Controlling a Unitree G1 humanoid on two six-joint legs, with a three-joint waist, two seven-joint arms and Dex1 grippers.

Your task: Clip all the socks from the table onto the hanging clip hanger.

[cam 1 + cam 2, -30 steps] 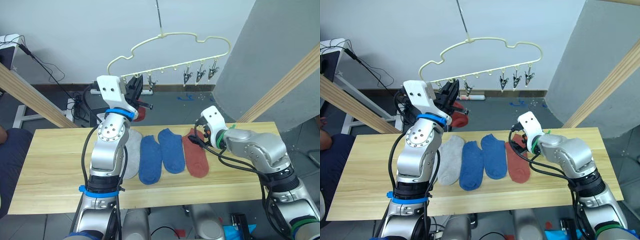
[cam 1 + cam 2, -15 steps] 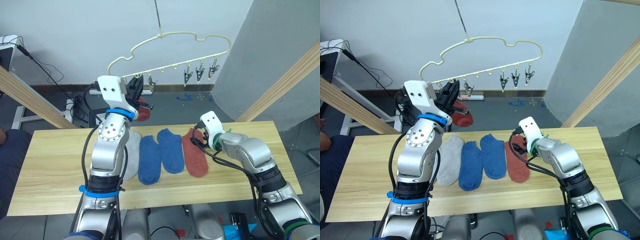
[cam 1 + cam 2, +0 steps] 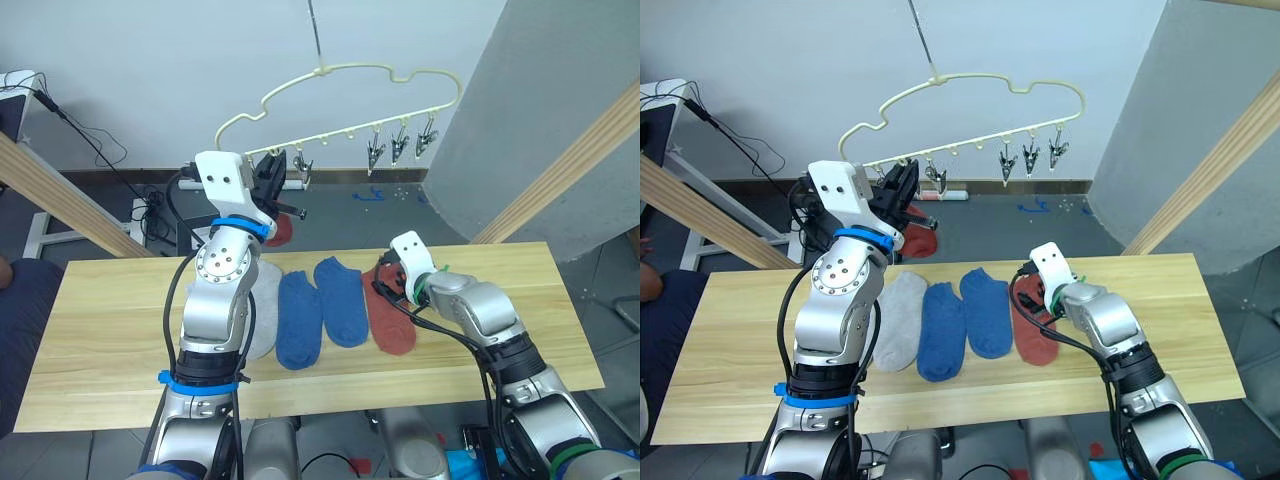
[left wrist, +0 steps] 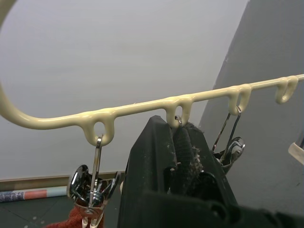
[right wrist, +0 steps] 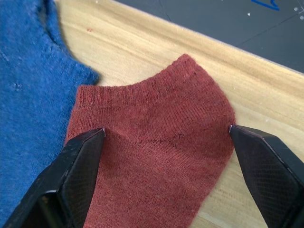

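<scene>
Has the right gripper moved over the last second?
Yes. The right gripper moved down, now open over the red sock on the table.

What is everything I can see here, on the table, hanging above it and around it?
Pale wood plank table: one, spanning the scene.
Blue knit ankle socks: two, side by side mid-table.
Light grey knit sock: one showing, beside the blue pair, partly behind the left arm.
Rust red knit sock on the table: one, on the blue pair's other side.
Second rust red sock: one, hanging from a clip at the bar's left end.
Pale yellow cloud-outlined wire clip hanger: one, hung above the table.
Small metal clips: several along its bar.
Left gripper: black, shut, raised at the bar.
Right gripper: black, open, straddling the table's red sock.
</scene>
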